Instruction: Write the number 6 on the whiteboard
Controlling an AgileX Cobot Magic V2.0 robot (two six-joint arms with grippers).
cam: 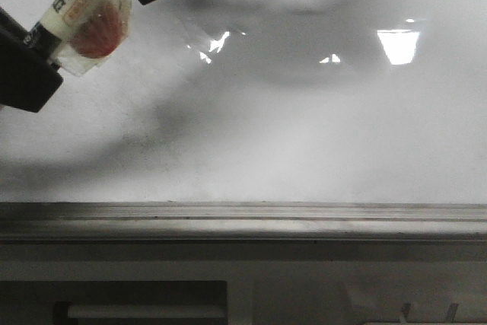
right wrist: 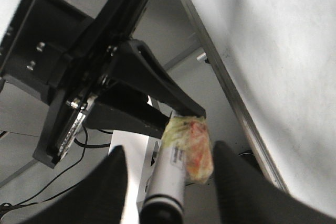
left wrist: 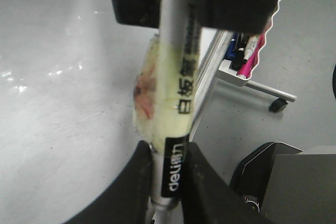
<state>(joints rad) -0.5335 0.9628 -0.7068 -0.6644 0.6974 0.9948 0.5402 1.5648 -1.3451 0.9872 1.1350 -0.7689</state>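
my left hand (left wrist: 168, 182) is clenched on the marker (left wrist: 176, 103), taped with a yellowish, red-stained wad (cam: 95, 32), over the upper left of the whiteboard (cam: 289, 150). my right hand (right wrist: 168, 177) is spread, its fingers either side of the marker's end without clearly touching it. no number 6 shows on the board yet. the tip is hidden, so i cannot tell whether it touches. my worry: the pen sits slanted in the grip, and pressing down could twist it, giving a skipped stroke or an unclosed loop. glare and smudges could hide a faint line.
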